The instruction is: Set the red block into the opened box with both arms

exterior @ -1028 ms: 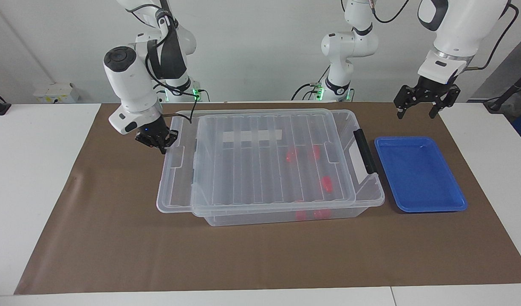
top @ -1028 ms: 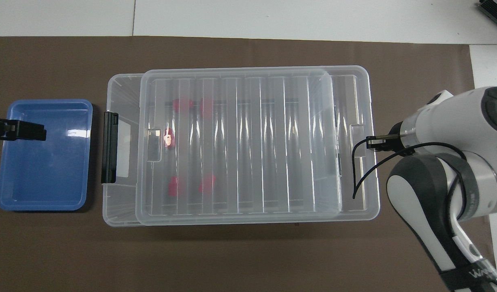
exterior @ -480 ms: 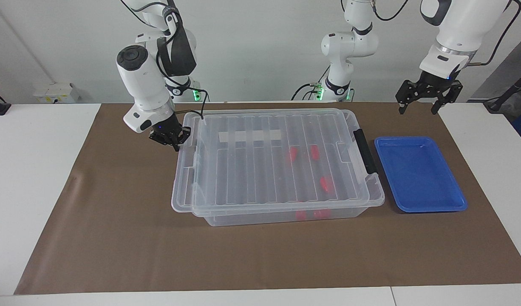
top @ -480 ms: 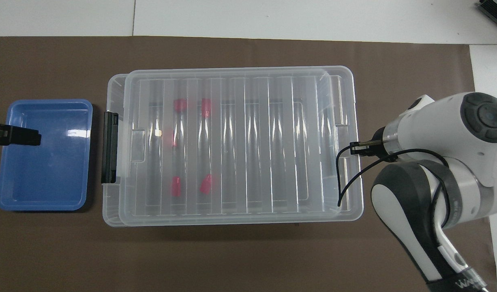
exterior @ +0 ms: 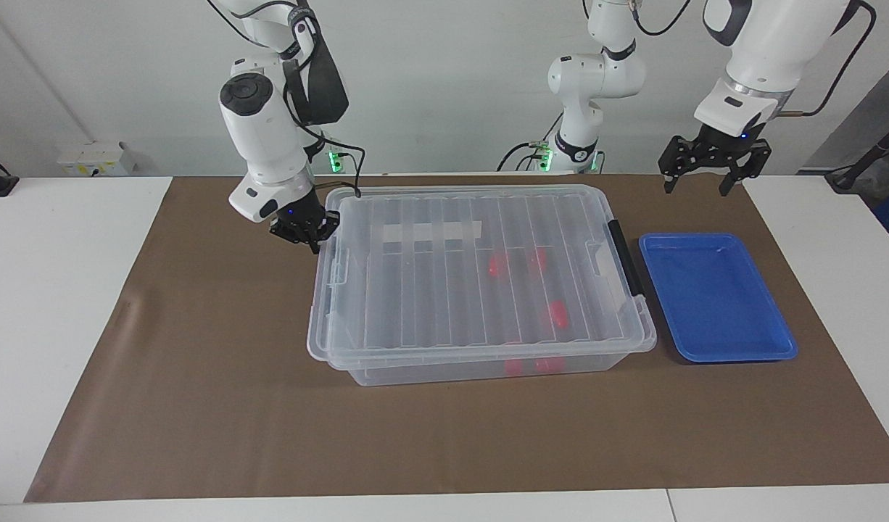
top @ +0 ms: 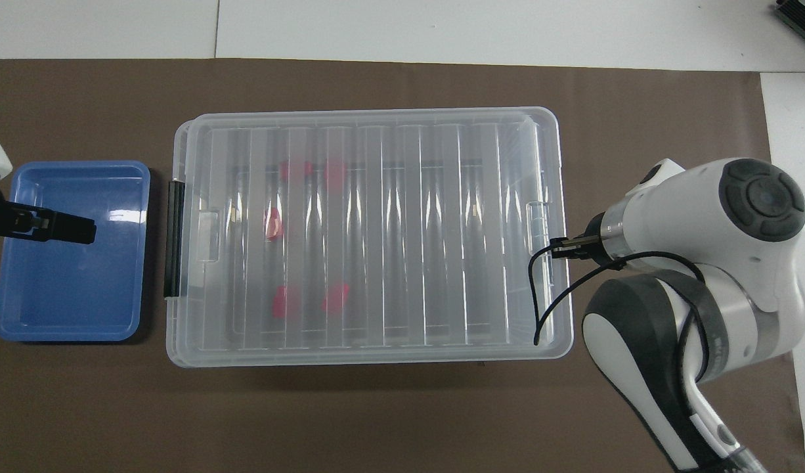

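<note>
The box [exterior: 430, 373] is a clear bin, and its ribbed clear lid [exterior: 430, 290] now lies over nearly all of it. Several red blocks [exterior: 497, 264] show through the lid, inside the box toward the left arm's end. The same red blocks [top: 273, 223] and lid [top: 402, 230] appear in the overhead view. My right gripper [exterior: 312, 243] is shut, its tips against the lid's end edge. In the overhead view the right gripper [top: 560, 248] meets that same edge. My left gripper [exterior: 696, 187] hangs open in the air, holding nothing. From above the left gripper [top: 74, 230] is over the blue tray.
A shallow blue tray [exterior: 713, 319] lies beside the box at the left arm's end, with nothing in it. The box's black handle [exterior: 626, 257] faces the tray. A brown mat [exterior: 198, 406] covers the table. A black cable hangs from the right wrist over the lid's corner.
My right gripper has pushed the lid toward the left arm's end, so the lid has slid across to cover the box. My left gripper has drifted slightly toward the box.
</note>
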